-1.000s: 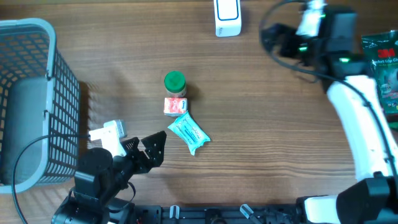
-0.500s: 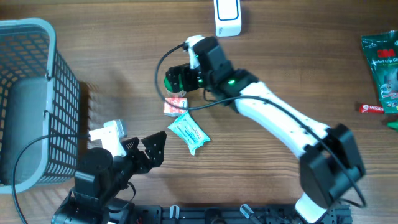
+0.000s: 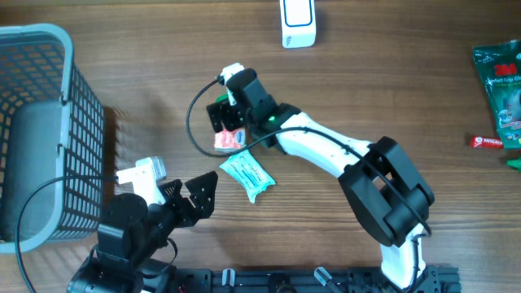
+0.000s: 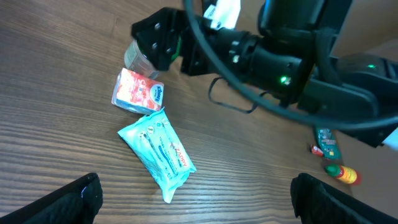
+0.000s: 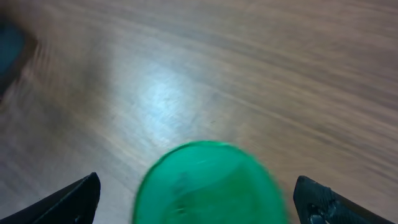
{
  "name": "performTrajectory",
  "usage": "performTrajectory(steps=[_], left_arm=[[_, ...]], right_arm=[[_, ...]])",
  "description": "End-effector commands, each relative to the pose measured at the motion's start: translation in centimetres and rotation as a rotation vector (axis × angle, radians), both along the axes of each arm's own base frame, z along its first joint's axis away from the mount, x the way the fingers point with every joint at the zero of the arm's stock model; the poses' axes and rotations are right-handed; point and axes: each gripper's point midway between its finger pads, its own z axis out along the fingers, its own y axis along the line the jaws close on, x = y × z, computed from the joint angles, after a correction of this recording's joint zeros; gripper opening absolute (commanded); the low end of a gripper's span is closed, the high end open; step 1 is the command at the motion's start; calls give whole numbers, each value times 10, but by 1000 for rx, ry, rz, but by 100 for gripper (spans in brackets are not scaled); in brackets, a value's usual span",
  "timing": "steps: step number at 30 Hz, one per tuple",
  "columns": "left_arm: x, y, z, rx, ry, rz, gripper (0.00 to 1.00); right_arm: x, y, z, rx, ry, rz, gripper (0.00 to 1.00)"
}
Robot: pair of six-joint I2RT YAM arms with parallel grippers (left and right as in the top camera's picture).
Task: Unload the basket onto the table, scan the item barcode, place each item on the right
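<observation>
A jar with a green lid (image 5: 208,183) stands mid-table, its glass side (image 4: 134,56) showing in the left wrist view. My right gripper (image 3: 223,114) hovers open over it, one finger on either side of the lid and not touching it; from overhead it hides the jar. Just in front of the jar lies a red-and-white packet (image 3: 228,140), then a teal wipes packet (image 3: 247,175). My left gripper (image 3: 198,195) rests open and empty near the front edge, left of the teal packet (image 4: 158,149).
A grey mesh basket (image 3: 37,49) fills the left side. A white box-like device (image 3: 297,23) sits at the back edge. A green bag (image 3: 498,81) and a red stick (image 3: 488,141) lie at the far right.
My right arm has swung from the back right across the table and now holds its open gripper over the green-lidded jar. The left arm has not moved.
</observation>
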Motion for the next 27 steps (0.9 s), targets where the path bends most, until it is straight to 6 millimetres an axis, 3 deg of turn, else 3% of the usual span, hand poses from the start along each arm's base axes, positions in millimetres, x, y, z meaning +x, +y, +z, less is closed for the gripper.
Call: performTrajectory(steps=[1, 4, 10, 14, 19, 24, 27], left_arm=[[0, 0, 0, 19, -11, -9, 100], [0, 0, 0, 19, -11, -9, 100], [0, 0, 0, 19, -11, -9, 100], [0, 0, 0, 19, -11, -9, 100], [0, 0, 0, 19, -11, -9, 100], [0, 0, 0, 19, -11, -9, 100], [0, 0, 0, 19, -11, -9, 100]], right_arm=[[-6, 4, -15, -47, -7, 20, 99], [-1, -4, -20, -85, -22, -21, 94], [3, -19, -27, -151, -27, -73, 72], [8, -36, -27, -188, -24, -158, 71], [12, -79, -9, -278, -8, -279, 67], [7, -147, 11, -305, 116, -461, 62], [-6, -163, 7, -284, 235, -458, 58]])
